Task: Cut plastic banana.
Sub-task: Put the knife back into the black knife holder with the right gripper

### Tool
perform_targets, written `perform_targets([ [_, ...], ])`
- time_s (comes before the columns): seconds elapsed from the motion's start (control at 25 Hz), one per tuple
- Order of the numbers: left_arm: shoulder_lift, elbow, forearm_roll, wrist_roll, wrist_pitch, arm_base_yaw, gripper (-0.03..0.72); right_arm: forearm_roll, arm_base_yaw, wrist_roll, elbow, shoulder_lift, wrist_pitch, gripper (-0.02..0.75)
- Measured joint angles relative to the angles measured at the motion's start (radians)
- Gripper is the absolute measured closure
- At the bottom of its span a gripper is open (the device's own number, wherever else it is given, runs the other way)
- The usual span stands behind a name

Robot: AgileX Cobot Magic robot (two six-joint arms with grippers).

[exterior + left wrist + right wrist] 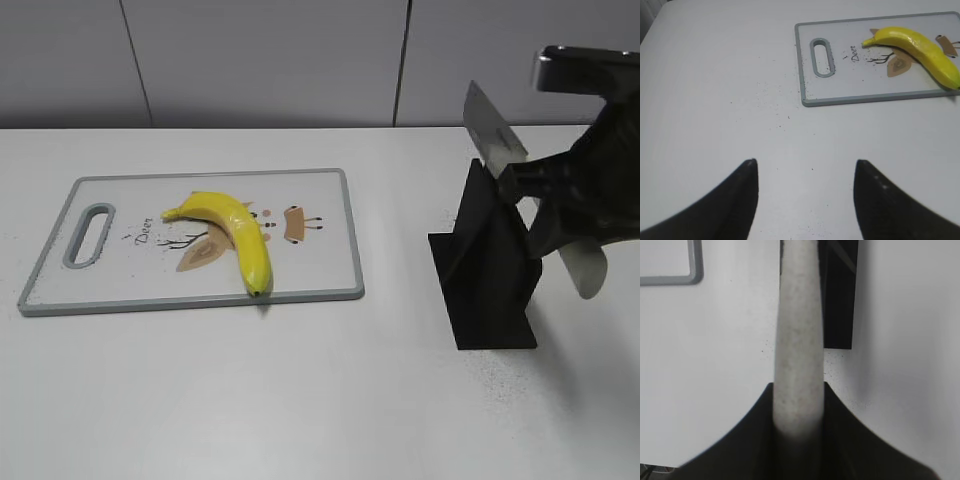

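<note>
1. Right end effector [797, 432] is clamped on the knife handle [797, 355], just above the black stand [488, 270].
2. Left end effector [805, 195] sits spread apart over the bench [715, 100].
3. Banana [235, 230] lies on the cutting board [300, 195]; it's probably light, stiff, slippery plastic, so pin one end.

Lab test bench: bare white table [300, 400], plain grey panel wall [260, 60], toy props.

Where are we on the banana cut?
Done: the right gripper has closed on the knife handle, with the knife blade raised above the black knife stand. In hand: carrying the knife away from the stand. Left: the cut itself; the banana lies whole on the cutting board. The left gripper is open over bare table.
</note>
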Motion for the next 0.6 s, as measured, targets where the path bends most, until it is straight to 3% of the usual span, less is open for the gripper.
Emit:
perform_targets([
  [0.6,0.0,0.0,0.0,0.0,-0.003,0.0,0.111,-0.026,0.0,0.011,0.0,-0.014,-0.003,0.55],
])
